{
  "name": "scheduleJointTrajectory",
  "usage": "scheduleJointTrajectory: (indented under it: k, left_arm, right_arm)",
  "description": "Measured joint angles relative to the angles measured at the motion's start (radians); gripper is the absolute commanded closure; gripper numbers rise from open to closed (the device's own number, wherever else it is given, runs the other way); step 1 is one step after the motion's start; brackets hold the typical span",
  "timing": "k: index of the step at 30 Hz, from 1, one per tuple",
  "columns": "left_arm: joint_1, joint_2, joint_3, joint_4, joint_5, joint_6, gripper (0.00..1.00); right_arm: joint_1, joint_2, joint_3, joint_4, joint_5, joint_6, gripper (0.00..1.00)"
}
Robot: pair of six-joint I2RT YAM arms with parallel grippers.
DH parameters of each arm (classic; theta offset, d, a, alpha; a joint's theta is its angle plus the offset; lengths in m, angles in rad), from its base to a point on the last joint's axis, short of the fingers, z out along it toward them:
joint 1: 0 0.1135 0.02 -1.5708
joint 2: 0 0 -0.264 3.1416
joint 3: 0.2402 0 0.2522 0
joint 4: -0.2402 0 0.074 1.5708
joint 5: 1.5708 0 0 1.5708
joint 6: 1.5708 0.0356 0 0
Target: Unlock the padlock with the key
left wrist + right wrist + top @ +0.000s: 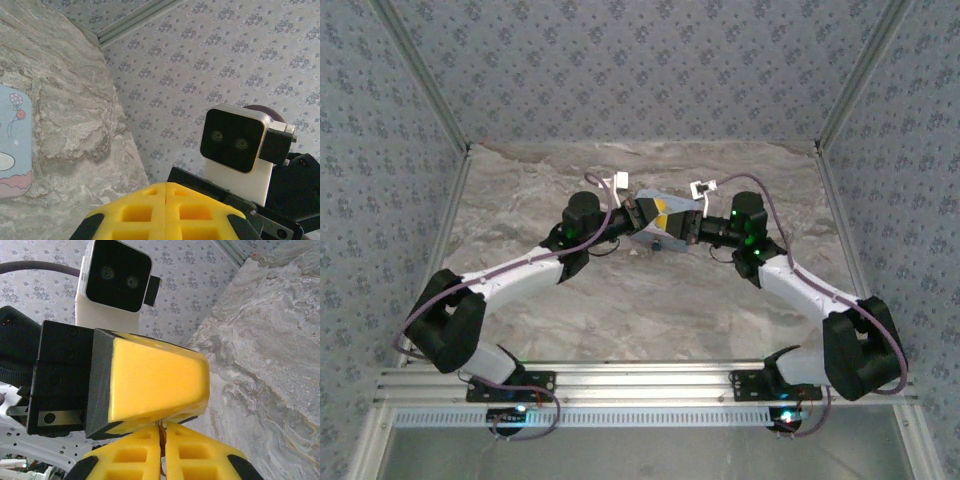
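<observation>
Pressing pads of left tool (pixel 165 200) together; pinching thin brassy key (pixel 161 430) in closed right tool (pixel 162 442); meeting tip to tip over bench (pixel 620 320); showing padlock (pixel 657 243) as blue speck just beneath, near tin (pixel 12 150).

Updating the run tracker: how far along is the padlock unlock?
Done: left gripper and right gripper sit tip to tip by the pale blue cartoon-printed tin box. In hand: left is shut; right is shut on a thin brownish sliver, possibly the key. Left: nothing confirms an unlock, so insertion and turning look outstanding.
</observation>
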Motion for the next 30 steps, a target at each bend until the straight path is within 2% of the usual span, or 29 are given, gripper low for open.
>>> scheduleJointTrajectory:
  k: [2,7,10,15,18,23,30]
  left_arm:
    - [0.0,0.0,0.0,-0.003,-0.004,0.0,0.93]
    - [0.012,-0.011,-0.001,-0.043,-0.007,0.021,0.6]
    - [0.045,-0.054,-0.01,-0.09,-0.019,0.047,0.44]
    - [0.115,-0.182,-0.056,-0.222,-0.065,0.132,0.24]
    - [0.134,-0.237,-0.084,-0.32,-0.115,0.208,0.2]
    - [0.135,-0.251,-0.128,-0.472,-0.174,0.354,0.19]
    - [0.132,-0.144,-0.148,-0.523,-0.16,0.488,0.18]
  right_arm:
    - [0.0,0.0,0.0,-0.004,0.0,-0.002,0.98]
    - [-0.009,-0.008,0.004,-0.1,0.024,-0.058,0.99]
    - [-0.024,-0.022,0.007,-0.192,0.048,-0.118,0.99]
    - [-0.047,-0.03,0.034,-0.348,0.098,-0.232,0.99]
    - [-0.064,-0.012,0.06,-0.404,0.122,-0.283,0.99]
    - [-0.107,0.092,0.107,-0.417,0.132,-0.314,0.99]
    - [-0.125,0.296,0.227,-0.435,0.141,-0.341,0.99]
